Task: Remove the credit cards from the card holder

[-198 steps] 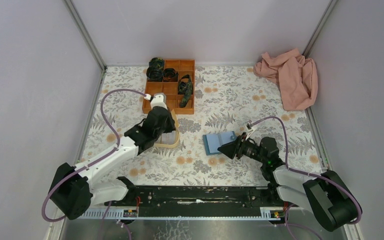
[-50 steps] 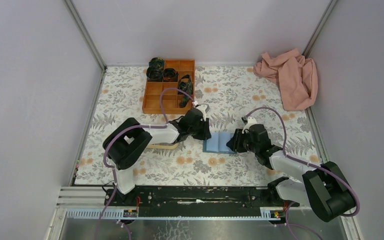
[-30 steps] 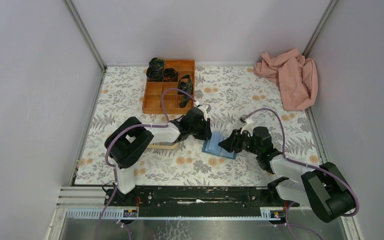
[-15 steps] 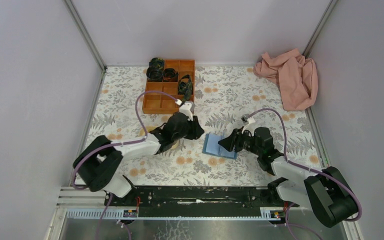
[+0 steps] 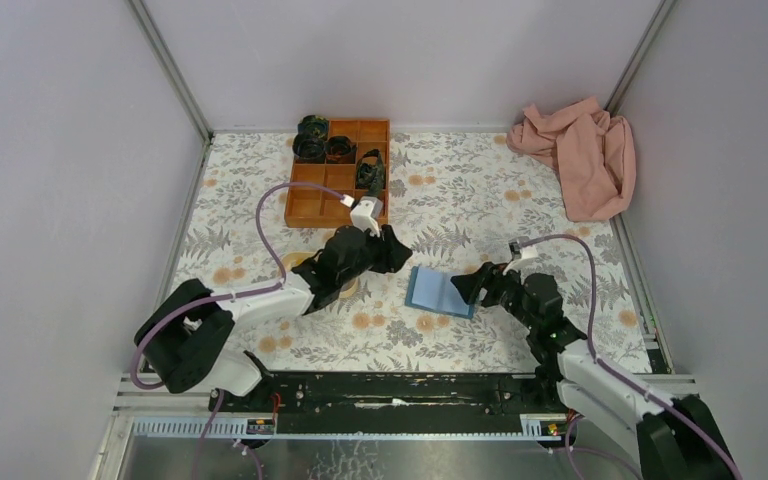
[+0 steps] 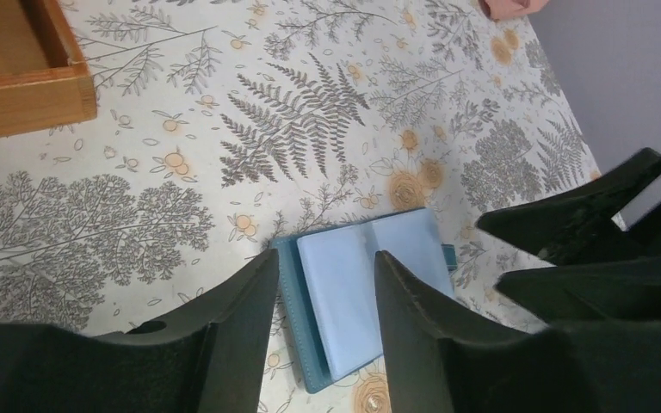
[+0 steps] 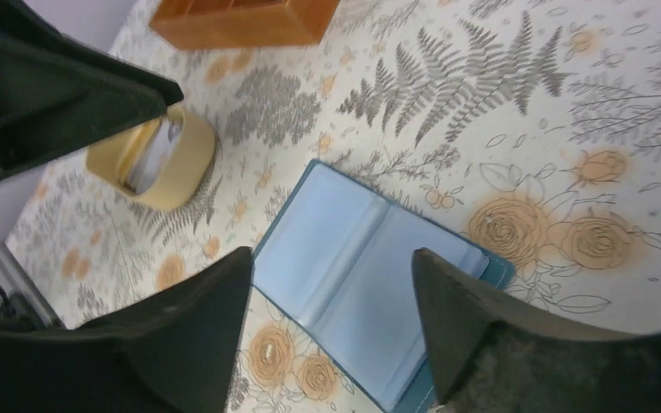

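Card holder [image 5: 438, 291] lies spread open like book on floral tabletop [image 5: 520, 210], between both arms, pockets up, probably for easy reach. Left gripper [image 6: 323, 267] jaws apart, empty, beside its left edge. Right gripper [image 7: 331, 258] wide, empty, hovering above. No credit cards visible in pockets tbh. Yellow oval tray [image 7: 172, 159] nearby, contents unclear.

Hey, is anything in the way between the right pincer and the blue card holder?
Nothing visible. The card holder lies open on the table right in front of the right pincer, whose jaws stand open; the yellow tray sits off to its side.
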Action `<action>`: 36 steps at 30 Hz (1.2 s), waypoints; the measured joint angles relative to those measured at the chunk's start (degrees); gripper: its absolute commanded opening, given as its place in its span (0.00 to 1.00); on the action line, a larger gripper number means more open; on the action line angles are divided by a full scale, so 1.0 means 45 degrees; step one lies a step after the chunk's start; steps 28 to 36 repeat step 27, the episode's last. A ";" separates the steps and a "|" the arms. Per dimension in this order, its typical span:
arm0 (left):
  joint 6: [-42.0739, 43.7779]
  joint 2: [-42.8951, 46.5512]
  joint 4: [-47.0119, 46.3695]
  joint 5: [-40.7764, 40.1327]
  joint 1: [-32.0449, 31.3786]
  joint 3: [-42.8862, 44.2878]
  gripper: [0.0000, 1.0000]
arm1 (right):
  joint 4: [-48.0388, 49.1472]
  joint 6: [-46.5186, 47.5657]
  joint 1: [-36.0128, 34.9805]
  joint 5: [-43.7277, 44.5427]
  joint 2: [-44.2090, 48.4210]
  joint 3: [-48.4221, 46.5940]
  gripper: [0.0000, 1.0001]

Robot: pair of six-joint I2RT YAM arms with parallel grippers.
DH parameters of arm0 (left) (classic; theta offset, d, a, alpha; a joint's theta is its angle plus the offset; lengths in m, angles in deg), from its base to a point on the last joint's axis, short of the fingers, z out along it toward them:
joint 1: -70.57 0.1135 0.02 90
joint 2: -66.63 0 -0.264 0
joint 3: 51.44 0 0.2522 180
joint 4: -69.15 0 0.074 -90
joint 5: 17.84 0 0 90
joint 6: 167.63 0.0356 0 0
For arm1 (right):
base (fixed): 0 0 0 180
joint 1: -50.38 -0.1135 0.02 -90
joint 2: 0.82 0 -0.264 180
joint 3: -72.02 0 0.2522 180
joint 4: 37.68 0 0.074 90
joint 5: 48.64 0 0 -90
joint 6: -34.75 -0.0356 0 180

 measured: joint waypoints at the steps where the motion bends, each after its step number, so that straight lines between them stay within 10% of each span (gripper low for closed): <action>1: -0.0078 0.0049 -0.0097 -0.0170 0.0000 -0.0092 0.99 | -0.0087 0.0034 -0.0005 0.0306 0.0568 0.0136 0.88; 10: -0.0233 0.1054 -0.0121 -0.1530 0.0000 -0.0559 1.00 | -0.1574 0.0160 0.0000 0.2783 0.3449 0.0559 0.87; 36: -0.0228 0.1093 -0.0112 -0.1768 0.0000 -0.0563 1.00 | -0.2161 0.0165 0.0000 0.3347 0.3104 0.0559 0.86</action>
